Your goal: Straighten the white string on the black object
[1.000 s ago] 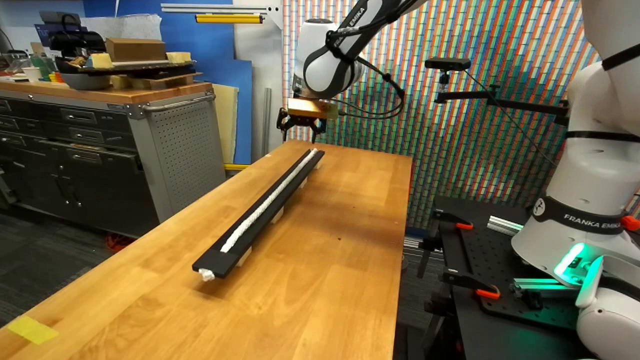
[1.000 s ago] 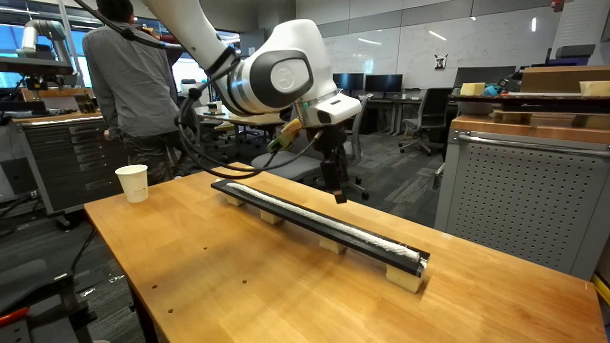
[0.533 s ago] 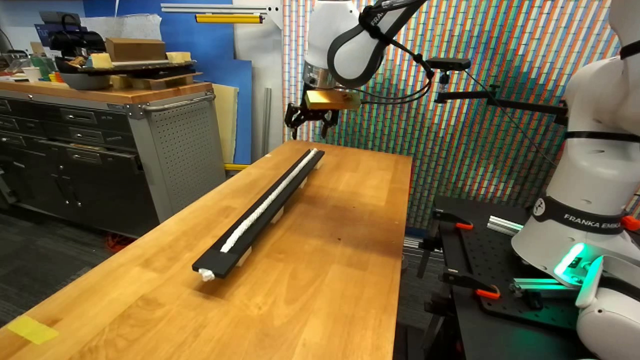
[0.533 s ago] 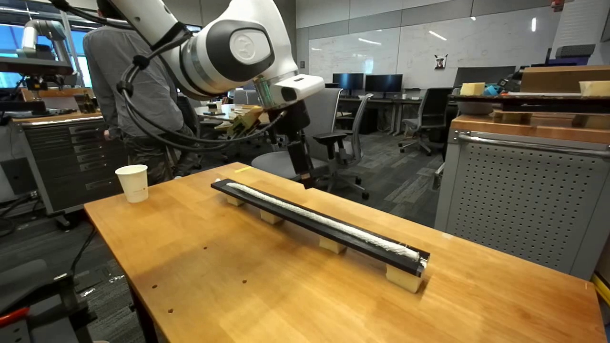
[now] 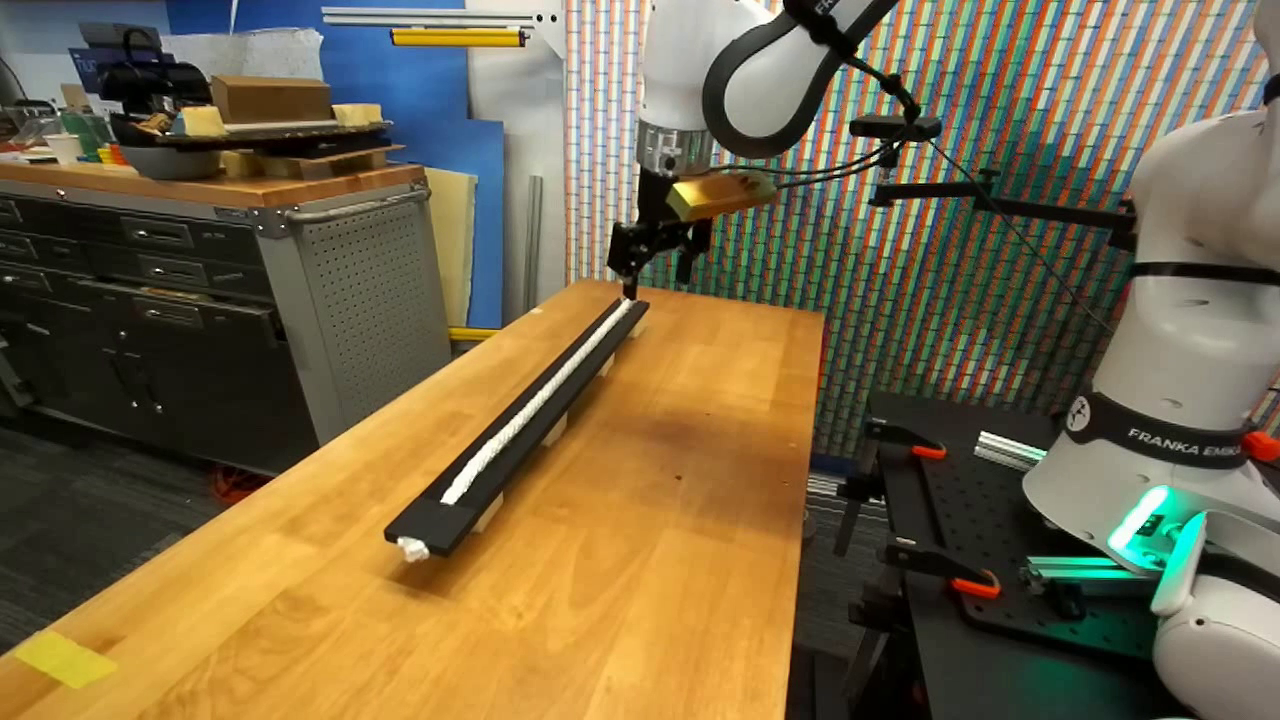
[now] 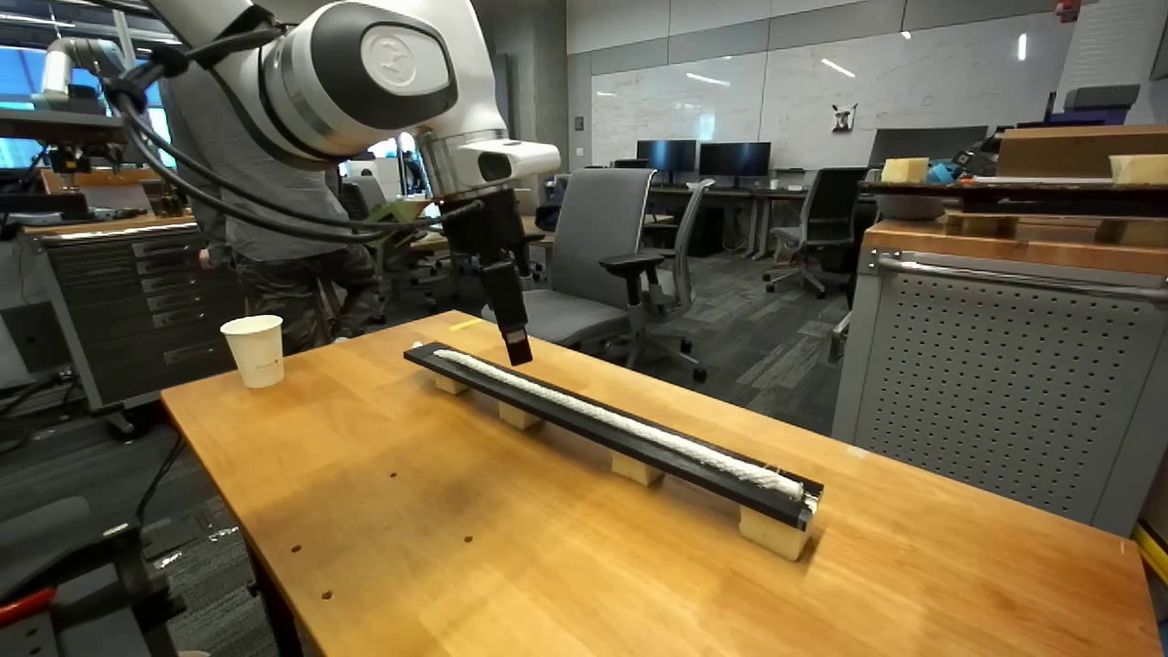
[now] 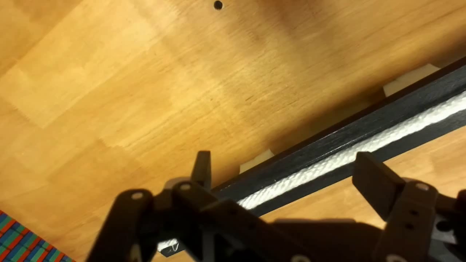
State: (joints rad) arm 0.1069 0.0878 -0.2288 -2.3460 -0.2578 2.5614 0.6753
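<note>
White string point(image 6: 620, 420) lies lengthwise on top of the black bar point(image 5: 531, 436), in a nearly straight line along most of it, as seen in both exterior views. Beneath the bar's end in an exterior view, a white tuft point(image 5: 413, 549) protrudes; its connection to the string cannot be determined. Pale blocks point(image 6: 636, 468) support the bar clear of the wooden desk point(image 6: 584, 557).

Claw point(image 7: 282, 160): jaws set wide apart. In the wrist view, the bar and string run diagonally across the space between the fingertips, and the claw's own parts hide sections of both. In an exterior view, the claw points downward with a slight tilt, above the desk and apart from the bar; the white arm point(image 6: 392, 55) carries it.

A paper cup point(image 6: 255, 351) stands upright near a corner of the desk, well apart from the bar. Yellow tape point(image 5: 65, 658) is stuck to the desk. Beyond, a person point(image 6: 283, 189) in a grey shirt stands partly hidden by the arm.
</note>
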